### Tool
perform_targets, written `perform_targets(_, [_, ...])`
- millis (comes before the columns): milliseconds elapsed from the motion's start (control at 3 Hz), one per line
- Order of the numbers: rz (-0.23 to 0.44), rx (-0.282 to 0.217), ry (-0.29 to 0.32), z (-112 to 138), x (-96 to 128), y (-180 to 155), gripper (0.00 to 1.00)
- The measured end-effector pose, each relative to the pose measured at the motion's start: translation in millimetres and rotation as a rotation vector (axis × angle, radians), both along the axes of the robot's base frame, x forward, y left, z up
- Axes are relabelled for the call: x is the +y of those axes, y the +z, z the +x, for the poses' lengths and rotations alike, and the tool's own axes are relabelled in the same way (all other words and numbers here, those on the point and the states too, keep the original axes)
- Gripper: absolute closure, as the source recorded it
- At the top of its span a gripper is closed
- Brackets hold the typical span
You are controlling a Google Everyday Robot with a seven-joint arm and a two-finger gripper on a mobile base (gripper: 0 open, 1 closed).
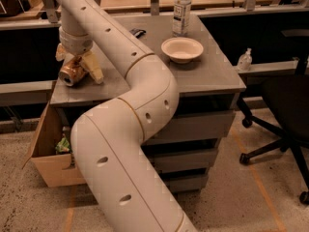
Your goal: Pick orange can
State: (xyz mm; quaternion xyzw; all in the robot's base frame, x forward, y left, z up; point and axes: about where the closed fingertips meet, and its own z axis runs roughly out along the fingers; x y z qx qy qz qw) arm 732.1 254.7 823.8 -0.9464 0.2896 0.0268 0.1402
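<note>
The orange can (71,73) lies on its side near the front left corner of the grey table (212,76), its silver end facing the front left. My gripper (77,62) is down over the can with its cream fingers (94,66) spread, one on each side of the can. The fingers look open around it and the can rests on the table. My arm reaches back across the table's left half and hides part of the top.
A clear plastic bottle (182,11) stands at the table's back, with a white bowl (182,49) in front of it. A cardboard box (46,153) sits on the floor at the left. An office chair (285,115) stands at the right.
</note>
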Motion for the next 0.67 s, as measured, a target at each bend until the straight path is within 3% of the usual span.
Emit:
perform_targets(333, [-0.005,0.005,0.01,-1.4,0.8,-2.7,0.32])
perform_targets(667, [-0.006,0.005,0.01,-2.0,0.3,-1.1,0.33])
